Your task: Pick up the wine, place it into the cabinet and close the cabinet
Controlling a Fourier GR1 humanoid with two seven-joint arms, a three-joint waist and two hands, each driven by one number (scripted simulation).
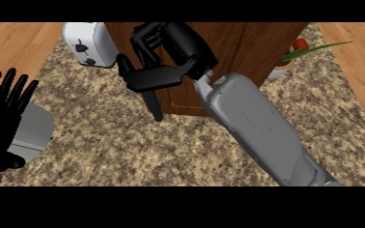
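**Right hand at cabinet front, wine not identifiable**

Head view. Right hand (182,48) is up against the front of the brown wooden cabinet (242,53), over its left panel, at the far side of the counter (128,149). Its grey right forearm (257,125) runs in diagonally from the lower right. Whether that hand is released, clenched or grasping something: cannot tell, it's black on black from this angle.

A dark tapered shape (154,107) sticks out below the hand and points toward the near edge. Its tip is over the speckled counter, just in front of the cabinet's base. Could be the wine, could be part of the hand; cannot tell. So wine position is unconfirmed: at best under the right hand, against the cabinet front.

Cabinet shows two panels with a vertical seam right of the hand. Open or closed isn't readable from this steep angle.

Left hand (13,104) is at the view's left edge, resting, fingers straight and spread, pointing up, holding nothing. Its grey left forearm (30,134) is below it.

White toaster (87,43) sits just left of the cabinet, near the right hand. Potted plant (296,52), green leaves and a red bit, sits on the cabinet's right side, well apart from both hands.
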